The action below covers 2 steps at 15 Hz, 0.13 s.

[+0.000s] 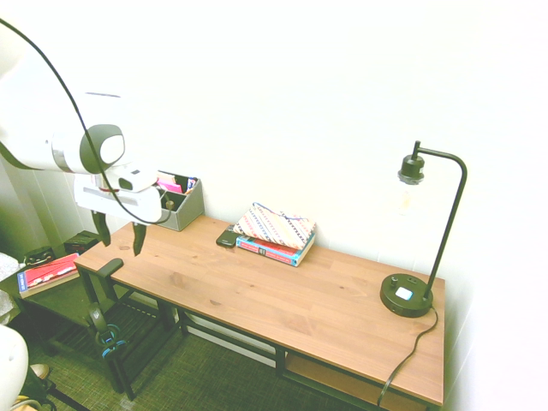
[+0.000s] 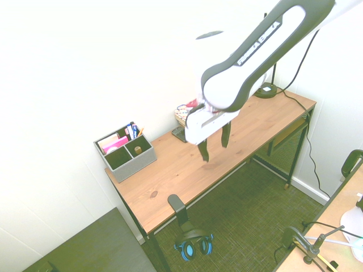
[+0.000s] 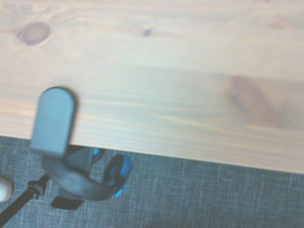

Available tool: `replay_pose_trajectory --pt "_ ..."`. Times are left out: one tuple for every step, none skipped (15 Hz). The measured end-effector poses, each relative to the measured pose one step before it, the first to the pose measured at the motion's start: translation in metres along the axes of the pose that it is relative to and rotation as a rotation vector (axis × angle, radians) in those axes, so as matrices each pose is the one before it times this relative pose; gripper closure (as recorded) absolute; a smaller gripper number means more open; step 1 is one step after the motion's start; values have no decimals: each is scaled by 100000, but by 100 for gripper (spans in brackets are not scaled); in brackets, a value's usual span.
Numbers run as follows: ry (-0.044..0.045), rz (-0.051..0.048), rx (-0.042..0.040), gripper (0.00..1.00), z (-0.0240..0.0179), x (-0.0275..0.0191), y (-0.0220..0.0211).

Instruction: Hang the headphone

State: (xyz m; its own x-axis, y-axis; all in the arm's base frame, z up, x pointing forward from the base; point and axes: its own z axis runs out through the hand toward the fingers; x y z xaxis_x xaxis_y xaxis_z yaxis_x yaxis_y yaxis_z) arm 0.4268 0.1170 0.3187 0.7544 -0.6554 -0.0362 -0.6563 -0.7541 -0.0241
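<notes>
The headphone [image 2: 193, 246] hangs by its headband from a dark hook [image 2: 177, 205] clamped to the front edge of the wooden desk [image 2: 170, 170], its blue-rimmed ear cups dangling below the desktop. In the first exterior view the headphone [image 1: 104, 330] hangs under the hook [image 1: 110, 267] at the desk's left corner. The wrist view shows the hook [image 3: 53, 121] and the headphone [image 3: 90, 178] below the desk edge. My gripper [image 2: 214, 144] hovers above the desktop, a little away from the hook, open and holding nothing; in the first exterior view the gripper [image 1: 120, 233] is just above the hook.
A grey organizer [image 1: 181, 204] with pens stands at the desk's back left. A stack of books [image 1: 274, 231] and a small dark object [image 1: 227, 238] lie at the back middle. A black lamp [image 1: 411, 291] stands at the right end. A low side table [image 1: 51, 295] holds a red book.
</notes>
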Motion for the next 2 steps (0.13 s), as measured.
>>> replay_pose_trajectory --pt "1745 -423 577 0 -1506 1545 1819" --pt "1564 33 197 0 -1171 1149 1347"
